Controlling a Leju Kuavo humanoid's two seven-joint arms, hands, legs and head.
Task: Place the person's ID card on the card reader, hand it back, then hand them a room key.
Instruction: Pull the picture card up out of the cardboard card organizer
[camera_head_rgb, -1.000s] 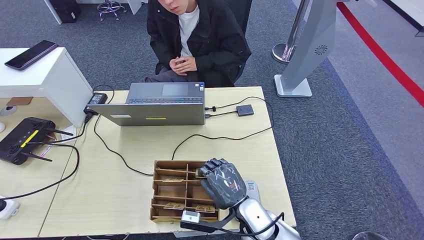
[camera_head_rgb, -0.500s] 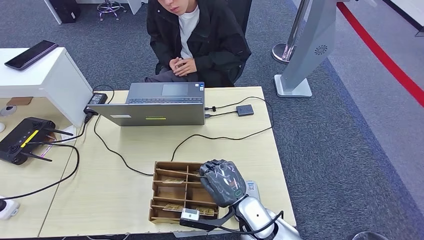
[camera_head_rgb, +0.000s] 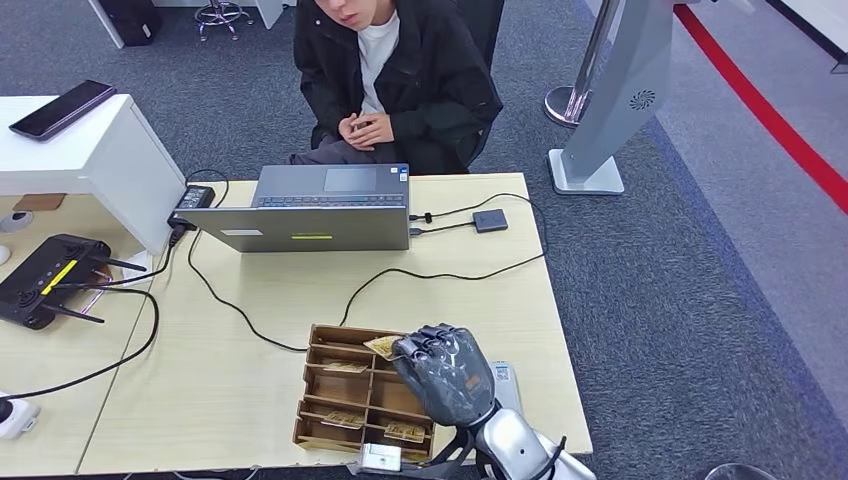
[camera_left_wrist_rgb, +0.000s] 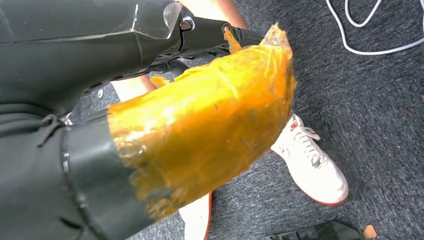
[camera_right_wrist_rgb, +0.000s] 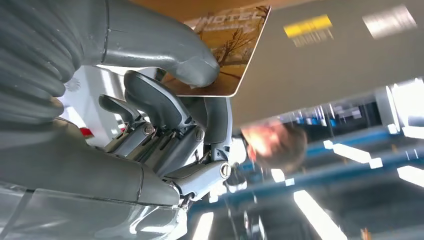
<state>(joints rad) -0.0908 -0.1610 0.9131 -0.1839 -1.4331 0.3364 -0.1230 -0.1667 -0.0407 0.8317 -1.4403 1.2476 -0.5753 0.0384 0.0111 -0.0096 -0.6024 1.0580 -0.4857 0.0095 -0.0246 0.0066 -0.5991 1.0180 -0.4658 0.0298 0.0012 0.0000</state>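
My right hand (camera_head_rgb: 445, 372) hovers over the right side of the wooden card box (camera_head_rgb: 340, 395) near the table's front edge. It pinches a hotel room key card (camera_head_rgb: 383, 346) between thumb and fingers. In the right wrist view the card (camera_right_wrist_rgb: 235, 45) shows a tree picture, with the thumb of my right hand (camera_right_wrist_rgb: 165, 105) pressed on it. The small dark card reader (camera_head_rgb: 490, 220) lies at the table's far right, cabled to the laptop (camera_head_rgb: 315, 210). A person (camera_head_rgb: 395, 70) sits behind the laptop, hands together. My left hand (camera_left_wrist_rgb: 200, 125) hangs by the floor and holds nothing.
Black cables (camera_head_rgb: 440, 275) cross the table between the laptop and the box. A black router (camera_head_rgb: 45, 275) sits at the left, and a white stand (camera_head_rgb: 100, 150) carries a phone. More cards lie in the box's compartments. A person's white shoe (camera_left_wrist_rgb: 312, 165) rests on the carpet.
My right hand's fingers closed on a key card and lifted it out of the box. The box has turned slightly on the table.
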